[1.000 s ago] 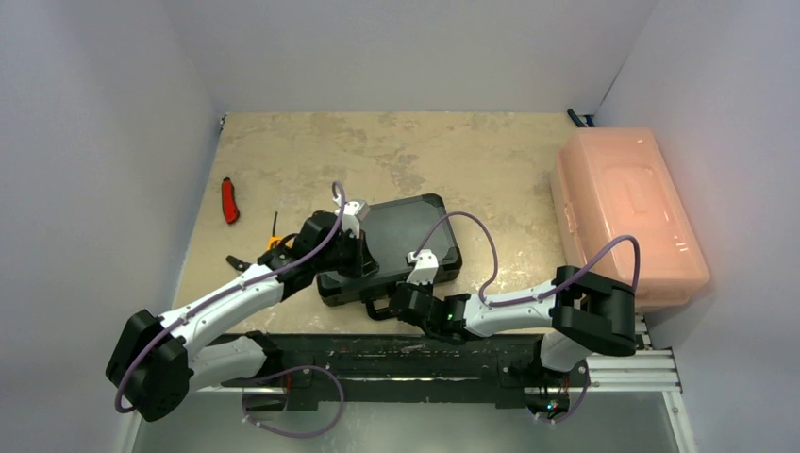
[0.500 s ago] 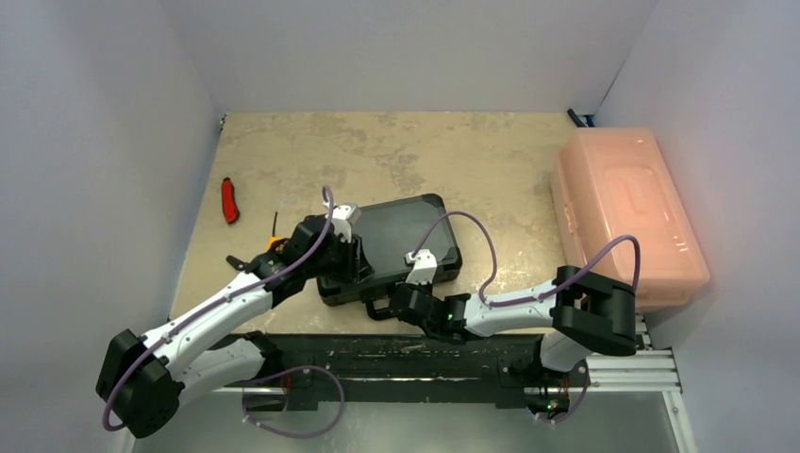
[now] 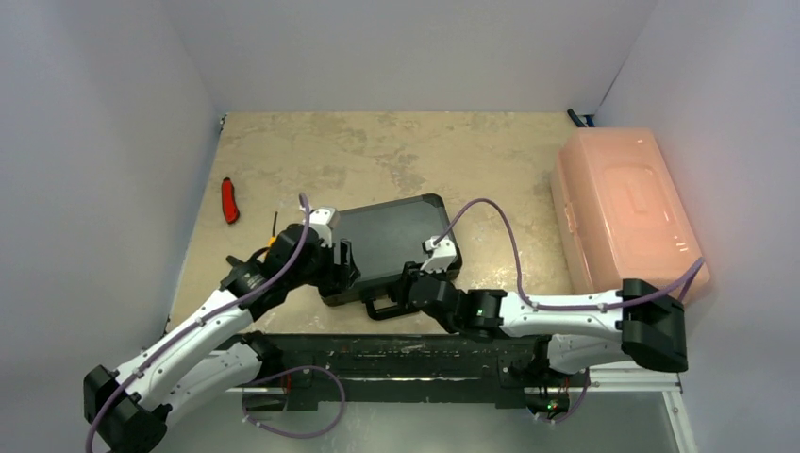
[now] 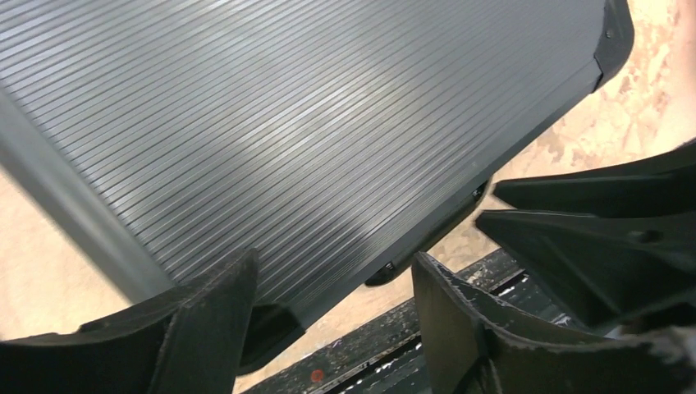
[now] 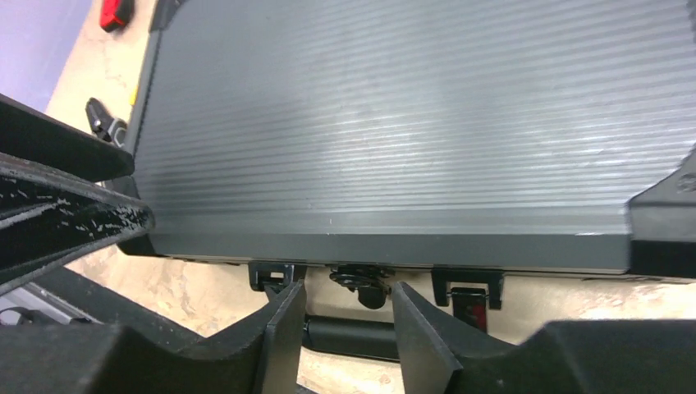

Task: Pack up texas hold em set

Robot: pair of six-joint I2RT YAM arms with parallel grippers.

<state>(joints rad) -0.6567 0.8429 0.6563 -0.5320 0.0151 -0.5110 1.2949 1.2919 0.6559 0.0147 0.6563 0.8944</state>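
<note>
The texas hold em set's black ribbed case lies shut on the table, its handle towards the arms. My left gripper hovers over the case's near left corner, open, with nothing between its fingers; the ribbed lid fills that view. My right gripper stands at the front edge by the handle. In the right wrist view it is open, the handle's bar showing in the gap, and a latch sits on the edge between the fingers.
A translucent pink bin stands at the right wall. A red-handled tool lies at the left, and black-handled pliers lie under the left arm. The arms' black base rail runs just in front of the case.
Both grippers have opened from shut. The left gripper drew back off the lid towards the case's near left corner. The right arm's elbow swung out to the right.
</note>
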